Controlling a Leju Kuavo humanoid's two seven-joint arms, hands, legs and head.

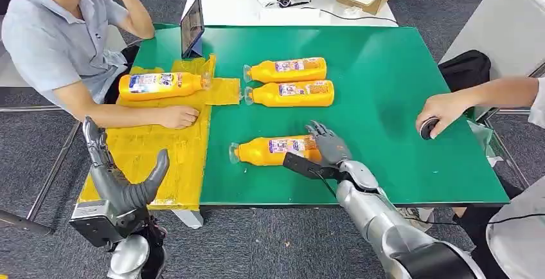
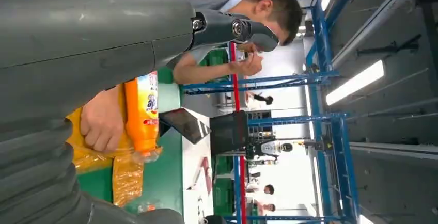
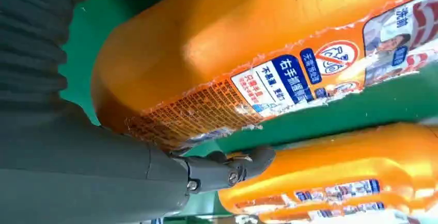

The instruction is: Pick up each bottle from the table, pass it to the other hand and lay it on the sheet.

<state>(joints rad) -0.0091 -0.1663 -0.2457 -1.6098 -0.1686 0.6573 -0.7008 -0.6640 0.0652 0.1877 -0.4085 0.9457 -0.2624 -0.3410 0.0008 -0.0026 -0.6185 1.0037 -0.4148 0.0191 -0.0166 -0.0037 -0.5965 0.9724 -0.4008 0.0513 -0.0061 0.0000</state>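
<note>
R hand [image 1: 328, 143] on nearest bottle [image 1: 273, 150]; L hand [image 1: 119, 176] off-table.

person's forearm [image 1: 122, 113] across sheet [image 1: 160, 163]

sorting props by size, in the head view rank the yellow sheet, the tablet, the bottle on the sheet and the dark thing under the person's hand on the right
1. yellow sheet
2. bottle on the sheet
3. tablet, though it stands farther back and edge-on, so unsure
4. dark object, mostly covered by the person's hand

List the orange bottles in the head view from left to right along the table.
Bottle on the yellow sheet → bottle by the right robot hand. The two side-by-side bottles overlap it in left-right position, so they are unordered.
</note>
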